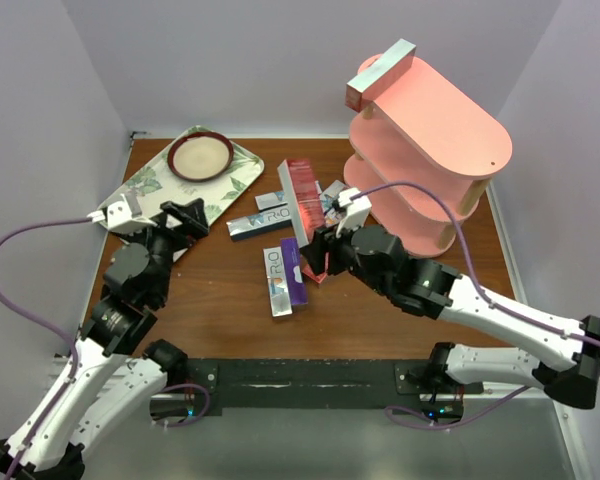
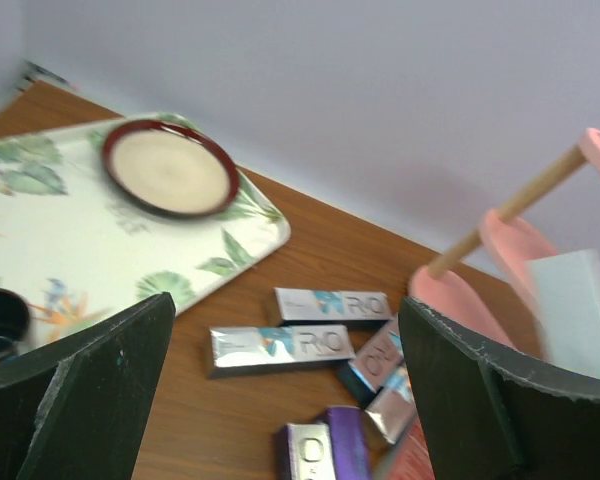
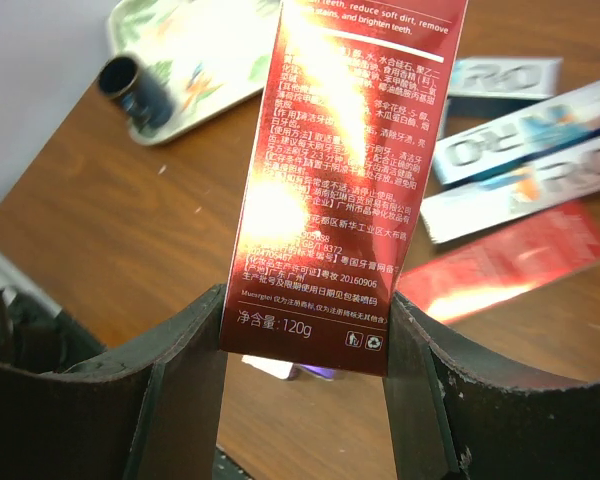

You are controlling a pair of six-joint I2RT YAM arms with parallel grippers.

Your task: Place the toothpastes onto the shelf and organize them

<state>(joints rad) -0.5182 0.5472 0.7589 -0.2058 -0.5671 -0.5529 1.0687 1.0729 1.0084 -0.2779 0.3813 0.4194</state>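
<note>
The pink shelf [image 1: 430, 150] stands at the back right, with one silver-and-red toothpaste box [image 1: 380, 75] lying on its top board. Several toothpastes lie loose mid-table: silver ones [image 1: 260, 222] [image 1: 276, 281], a purple one [image 1: 293, 270] and a red one [image 3: 510, 260]. My right gripper [image 3: 305, 370] is shut on the end of a red toothpaste box [image 3: 350, 180], held high above the pile [image 1: 302, 195]. My left gripper [image 1: 185, 215] hangs open and empty near the tray's edge, its fingers [image 2: 80, 400] wide apart, facing two silver boxes [image 2: 280, 348] [image 2: 330, 303].
A leaf-patterned tray [image 1: 145, 185] lies at the back left with a dark-rimmed dish [image 1: 201, 155] on it and a small dark cup [image 3: 130, 85]. Lilac walls close in the table on three sides. The shelf's lower boards [image 2: 520, 250] sit close to the pile.
</note>
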